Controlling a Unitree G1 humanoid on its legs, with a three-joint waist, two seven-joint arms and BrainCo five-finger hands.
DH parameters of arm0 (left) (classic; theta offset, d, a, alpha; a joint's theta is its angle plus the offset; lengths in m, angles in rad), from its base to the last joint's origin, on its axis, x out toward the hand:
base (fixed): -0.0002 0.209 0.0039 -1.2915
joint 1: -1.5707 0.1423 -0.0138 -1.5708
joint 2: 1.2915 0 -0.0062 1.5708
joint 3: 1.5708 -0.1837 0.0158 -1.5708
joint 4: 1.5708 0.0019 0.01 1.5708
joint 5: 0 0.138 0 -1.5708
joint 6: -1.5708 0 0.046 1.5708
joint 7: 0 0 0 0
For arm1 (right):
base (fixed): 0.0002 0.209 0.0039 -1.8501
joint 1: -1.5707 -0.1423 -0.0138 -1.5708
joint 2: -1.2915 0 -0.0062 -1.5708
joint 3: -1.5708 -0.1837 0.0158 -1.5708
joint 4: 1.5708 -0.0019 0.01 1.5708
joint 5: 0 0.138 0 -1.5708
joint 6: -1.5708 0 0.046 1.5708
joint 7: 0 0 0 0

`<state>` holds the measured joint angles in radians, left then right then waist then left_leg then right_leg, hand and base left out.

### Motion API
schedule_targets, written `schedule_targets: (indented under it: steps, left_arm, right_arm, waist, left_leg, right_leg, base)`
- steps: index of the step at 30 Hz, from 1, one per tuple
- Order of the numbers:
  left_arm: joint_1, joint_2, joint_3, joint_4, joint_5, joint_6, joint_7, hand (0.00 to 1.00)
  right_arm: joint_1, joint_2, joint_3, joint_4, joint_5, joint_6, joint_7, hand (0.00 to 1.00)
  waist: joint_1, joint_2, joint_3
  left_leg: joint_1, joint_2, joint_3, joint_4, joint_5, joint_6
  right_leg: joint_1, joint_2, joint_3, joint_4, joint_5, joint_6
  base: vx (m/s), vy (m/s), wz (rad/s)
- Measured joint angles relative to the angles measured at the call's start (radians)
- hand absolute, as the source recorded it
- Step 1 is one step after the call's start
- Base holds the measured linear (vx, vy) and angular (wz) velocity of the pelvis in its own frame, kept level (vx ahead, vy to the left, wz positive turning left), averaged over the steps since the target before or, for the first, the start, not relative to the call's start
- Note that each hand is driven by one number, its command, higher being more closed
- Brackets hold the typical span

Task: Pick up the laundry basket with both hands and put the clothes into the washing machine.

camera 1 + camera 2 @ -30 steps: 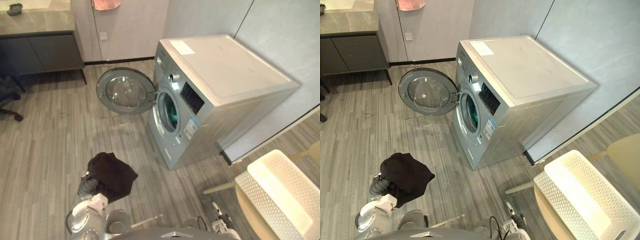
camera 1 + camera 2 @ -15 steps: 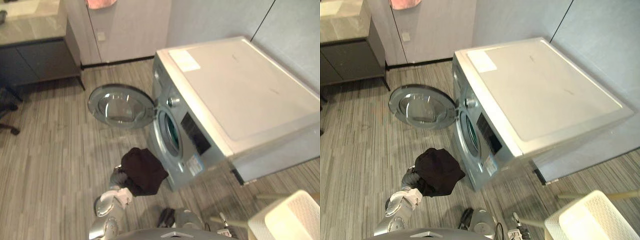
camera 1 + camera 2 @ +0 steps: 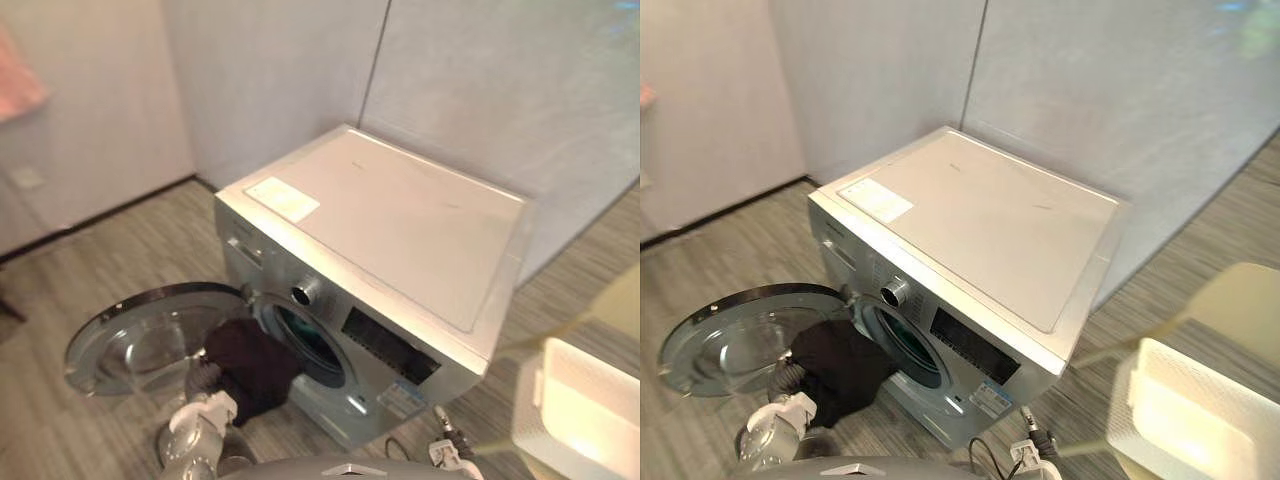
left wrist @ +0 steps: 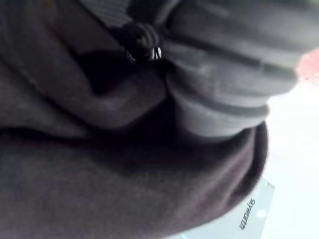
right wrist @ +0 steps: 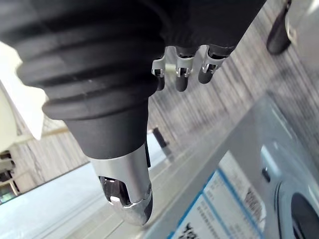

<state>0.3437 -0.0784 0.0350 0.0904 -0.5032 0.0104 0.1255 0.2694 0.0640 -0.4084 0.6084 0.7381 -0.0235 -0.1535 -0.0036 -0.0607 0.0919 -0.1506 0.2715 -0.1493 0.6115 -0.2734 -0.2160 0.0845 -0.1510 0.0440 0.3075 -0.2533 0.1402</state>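
Note:
A dark garment (image 3: 250, 365) is bunched over my left hand (image 3: 203, 378), which holds it up right in front of the washing machine's (image 3: 400, 230) round drum opening (image 3: 315, 348). In the left wrist view the dark cloth (image 4: 124, 179) wraps round the hand's ribbed cover (image 4: 224, 89). The machine's glass door (image 3: 140, 335) stands swung wide open to the left. The white laundry basket (image 3: 585, 410) sits on a pale chair at the right. My right hand (image 5: 180, 74) hangs low beside the machine's front, fingers relaxed and holding nothing.
Grey walls (image 3: 480, 90) stand close behind the machine. Wood-grain floor (image 3: 120, 240) spreads to the left of the open door. A label on the machine's front panel (image 5: 234, 199) shows close to my right hand.
The camera has swung and come closer to the machine. My left hand has carried the dark garment from over the floor up to the drum opening.

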Motion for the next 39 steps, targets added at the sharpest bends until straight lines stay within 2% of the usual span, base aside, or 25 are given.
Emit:
schedule_targets:
  steps: [1, 3, 4, 6, 7, 9, 11, 12, 13, 16, 18, 19, 20, 21, 22, 24, 27, 28, 29, 30, 32, 34, 36, 37, 39]
  left_arm:
    - [-0.007, 0.001, -0.002, 0.001, -0.006, 0.001, 0.0, 1.0]
    - [-0.016, 0.003, -0.004, 0.001, -0.006, 0.001, 0.0, 1.0]
    - [-0.009, 0.003, -0.009, 0.0, -0.006, 0.001, 0.0, 1.0]
    - [-0.006, 0.006, -0.03, 0.001, -0.005, 0.001, -0.001, 1.0]
    - [-0.005, 0.008, -0.045, 0.001, -0.005, 0.0, -0.004, 1.0]
    - [-0.005, 0.008, -0.055, 0.001, -0.003, 0.0, -0.011, 1.0]
    - [-0.003, 0.003, -0.036, 0.004, -0.002, 0.0, -0.025, 1.0]
    - [0.002, 0.004, -0.028, 0.003, -0.002, -0.005, -0.025, 1.0]
    - [0.006, 0.004, -0.009, 0.003, -0.002, -0.009, -0.026, 1.0]
    - [0.011, 0.004, -0.003, 0.003, -0.001, -0.009, -0.033, 1.0]
    - [0.008, 0.004, -0.009, 0.002, 0.007, -0.008, -0.046, 1.0]
    - [0.002, 0.004, -0.025, 0.002, 0.008, -0.008, -0.049, 1.0]
    - [0.002, 0.004, -0.028, 0.002, 0.008, -0.007, -0.049, 1.0]
    - [-0.002, 0.004, -0.036, 0.001, 0.008, -0.007, -0.057, 1.0]
    - [-0.006, 0.004, -0.038, 0.004, 0.008, -0.001, -0.067, 1.0]
    - [-0.004, 0.003, -0.026, 0.004, 0.008, 0.007, -0.068, 1.0]
    - [-0.005, 0.0, 0.01, 0.004, 0.007, 0.007, -0.067, 1.0]
    - [-0.003, 0.0, 0.015, 0.003, 0.007, 0.007, -0.068, 1.0]
    - [0.003, -0.001, 0.017, 0.003, 0.007, 0.007, -0.068, 1.0]
    - [0.022, -0.001, 0.025, 0.003, 0.006, 0.008, -0.068, 1.0]
    - [0.051, -0.002, 0.025, 0.001, 0.005, 0.009, -0.068, 1.0]
    - [0.071, -0.002, 0.027, -0.001, 0.005, 0.014, -0.068, 1.0]
    - [0.088, -0.007, 0.023, -0.003, 0.005, 0.019, -0.068, 1.0]
    - [0.096, -0.01, 0.016, -0.018, 0.006, 0.023, -0.069, 1.0]
    - [0.092, -0.005, 0.005, -0.06, 0.006, 0.026, -0.07, 1.0]
  right_arm:
    - [0.001, 0.0, -0.004, 0.01, 0.0, 0.008, 0.001, 0.0]
    - [0.014, 0.0, -0.009, 0.036, 0.001, 0.009, 0.001, 0.0]
    - [0.016, 0.001, -0.017, 0.042, 0.002, 0.013, 0.001, 0.0]
    - [0.023, 0.003, -0.042, 0.043, 0.003, 0.014, 0.001, 0.0]
    - [0.024, 0.003, -0.046, 0.044, 0.003, 0.013, 0.001, 0.0]
    - [0.023, 0.003, -0.045, 0.055, 0.0, 0.02, 0.014, 0.0]
    - [0.005, 0.001, -0.041, 0.079, 0.0, 0.031, 0.017, 0.0]
    - [0.002, 0.001, -0.041, 0.077, 0.0, 0.029, 0.02, 0.0]
    - [-0.006, 0.002, -0.038, 0.077, -0.002, 0.028, 0.023, 0.0]
    - [-0.01, 0.001, -0.015, 0.076, -0.041, 0.028, 0.047, 0.0]
    - [-0.007, 0.001, -0.01, 0.075, -0.065, 0.028, 0.053, 0.0]
    - [-0.005, 0.0, 0.003, 0.067, -0.078, 0.028, 0.059, 0.0]
    - [-0.005, 0.0, 0.005, 0.066, -0.078, 0.028, 0.06, 0.0]
    - [-0.003, -0.001, 0.013, 0.056, -0.077, 0.029, 0.062, 0.0]
    - [0.006, -0.001, 0.012, 0.035, -0.076, 0.028, 0.065, 0.0]
    - [0.02, -0.002, 0.016, 0.026, -0.076, 0.024, 0.066, 0.0]
    - [0.035, -0.003, 0.024, 0.017, -0.076, 0.027, 0.066, 0.0]
    - [0.051, -0.002, 0.023, -0.006, -0.075, 0.027, 0.067, 0.0]
    - [0.053, -0.002, 0.023, -0.008, -0.075, 0.026, 0.068, 0.0]
    - [0.053, -0.002, 0.024, -0.011, -0.076, 0.027, 0.067, 0.0]
    - [0.05, -0.002, 0.035, -0.041, -0.076, 0.027, 0.064, 0.0]
    - [0.039, -0.003, 0.054, -0.056, -0.076, 0.028, 0.063, 0.0]
    - [0.033, -0.005, 0.068, -0.07, -0.076, 0.027, 0.064, 0.0]
    - [0.035, -0.008, 0.079, -0.094, -0.077, 0.026, 0.065, 0.0]
    - [0.011, -0.015, 0.106, -0.1, -0.077, 0.027, 0.067, 0.0]
  waist:
    - [-0.013, -0.012, 0.001]
    - [-0.021, -0.017, -0.002]
    - [-0.018, -0.01, -0.001]
    - [-0.013, -0.004, -0.01]
    - [-0.011, 0.008, -0.014]
    - [-0.011, 0.049, -0.012]
    - [-0.004, 0.086, -0.006]
    - [-0.004, 0.093, 0.003]
    - [-0.001, 0.081, 0.013]
    - [0.017, 0.047, 0.011]
    - [0.016, 0.041, 0.01]
    - [0.008, 0.043, 0.009]
    - [0.008, 0.045, 0.007]
    - [0.007, 0.036, -0.001]
    - [0.01, 0.041, -0.001]
    - [0.013, 0.08, 0.001]
    - [0.019, 0.087, 0.004]
    - [0.026, 0.097, 0.021]
    - [0.03, 0.098, 0.024]
    - [0.037, 0.092, 0.029]
    - [0.041, 0.095, 0.03]
    - [0.045, 0.087, 0.035]
    - [0.056, 0.073, 0.053]
    - [0.053, 0.079, 0.065]
    - [0.052, 0.064, 0.112]
  left_leg:
    - [0.021, -0.008, 0.038, -0.029, -0.051, -0.014]
    - [0.037, -0.041, 0.071, -0.044, -0.066, -0.003]
    - [0.064, -0.067, 0.101, -0.067, -0.068, 0.009]
    - [0.095, -0.108, 0.165, -0.112, -0.066, 0.046]
    - [0.105, -0.119, 0.194, -0.125, -0.064, 0.061]
    - [0.127, -0.12, 0.278, -0.172, -0.053, 0.083]
    - [0.196, -0.108, 0.402, -0.256, -0.024, 0.103]
    - [0.221, -0.104, 0.438, -0.272, -0.018, 0.108]
    - [0.265, -0.1, 0.495, -0.291, -0.014, 0.114]
    - [0.35, -0.107, 0.595, -0.356, -0.022, 0.099]
    - [0.366, -0.109, 0.587, -0.391, -0.018, 0.098]
    - [0.357, -0.103, 0.561, -0.411, -0.013, 0.107]
    - [0.355, -0.103, 0.556, -0.416, -0.01, 0.112]
    - [0.342, -0.104, 0.537, -0.433, -0.004, 0.121]
    - [0.338, -0.093, 0.528, -0.44, 0.004, 0.122]
    - [0.341, -0.052, 0.519, -0.432, 0.018, 0.136]
    - [0.27, 0.013, 0.502, -0.225, 0.052, 0.178]
    - [0.206, 0.067, 0.478, -0.032, 0.085, 0.214]
    - [0.175, 0.084, 0.461, 0.044, 0.118, 0.218]
    - [0.107, 0.107, 0.424, 0.177, 0.148, 0.197]
    - [0.013, 0.111, 0.403, 0.251, 0.103, 0.184]
    - [-0.037, 0.111, 0.405, 0.21, 0.064, 0.19]
    - [-0.039, 0.098, 0.422, 0.062, 0.079, 0.196]
    - [-0.041, 0.086, 0.435, -0.032, 0.173, 0.207]
    - [-0.048, 0.063, 0.438, -0.036, 0.115, 0.132]
  right_leg:
    - [-0.004, -0.026, -0.001, -0.001, 0.013, 0.043]
    - [-0.012, -0.069, -0.001, 0.004, 0.043, 0.077]
    - [-0.019, -0.104, 0.002, 0.009, 0.071, 0.095]
    - [-0.045, -0.157, 0.013, 0.021, 0.101, 0.095]
    - [-0.064, -0.169, 0.022, 0.022, 0.127, 0.084]
    - [-0.144, -0.176, 0.024, 0.033, 0.211, 0.018]
    - [-0.238, -0.183, -0.098, 0.091, 0.287, -0.106]
    - [-0.267, -0.191, -0.157, 0.153, 0.271, -0.121]
    - [-0.313, -0.218, -0.307, 0.315, 0.207, -0.129]
    - [-0.343, -0.272, -0.561, 0.398, 0.191, -0.139]
    - [-0.36, -0.262, -0.58, 0.414, 0.19, -0.139]
    - [-0.357, -0.228, -0.58, 0.384, 0.172, -0.138]
    - [-0.355, -0.222, -0.579, 0.374, 0.167, -0.136]
    - [-0.34, -0.19, -0.572, 0.317, 0.12, -0.126]
    - [-0.322, -0.155, -0.568, 0.265, 0.08, -0.126]
    - [-0.285, -0.103, -0.601, 0.22, 0.072, -0.126]
    - [-0.223, -0.068, -0.633, 0.182, 0.039, -0.133]
    - [-0.173, -0.05, -0.639, 0.168, 0.019, -0.135]
    - [-0.161, -0.047, -0.638, 0.167, 0.01, -0.139]
    - [-0.148, -0.047, -0.63, 0.166, -0.006, -0.148]
    - [-0.146, -0.049, -0.621, 0.16, -0.015, -0.157]
    - [-0.151, -0.054, -0.605, 0.16, -0.011, -0.151]
    - [-0.155, -0.077, -0.59, 0.191, -0.011, -0.142]
    - [-0.175, -0.088, -0.577, 0.233, -0.024, -0.122]
    - [-0.224, -0.123, -0.546, 0.311, -0.054, -0.097]
  base:
    - [0.05, 0.335, -0.29]
    - [0.0, 0.293, -0.16]
    - [-0.08, 0.279, -0.41]
    - [-0.11, 0.175, -0.51]
    - [-0.12, 0.168, -0.75]
    - [-0.13, 0.186, -1.15]
    - [-0.11, 0.164, -1.5]
    - [-0.08, 0.105, -1.55]
    - [-0.04, 0.045, -1.24]
    - [-0.01, -0.018, -1.46]
    - [0.05, -0.095, -0.59]
    - [0.06, -0.102, -0.24]
    - [0.07, -0.11, -0.01]
    - [0.08, -0.1, 0.07]
    - [0.1, -0.115, 0.08]
    - [0.17, -0.083, 0.09]
    - [0.19, -0.118, 0.14]
    - [0.18, -0.131, 0.09]
    - [0.18, -0.103, -0.05]
    - [0.21, -0.077, -0.25]
    - [0.2, -0.037, -0.27]
    - [0.16, 0.029, -0.28]
    - [0.17, 0.113, -0.3]
    - [0.11, 0.177, -0.21]
    - [0.05, 0.208, -0.03]
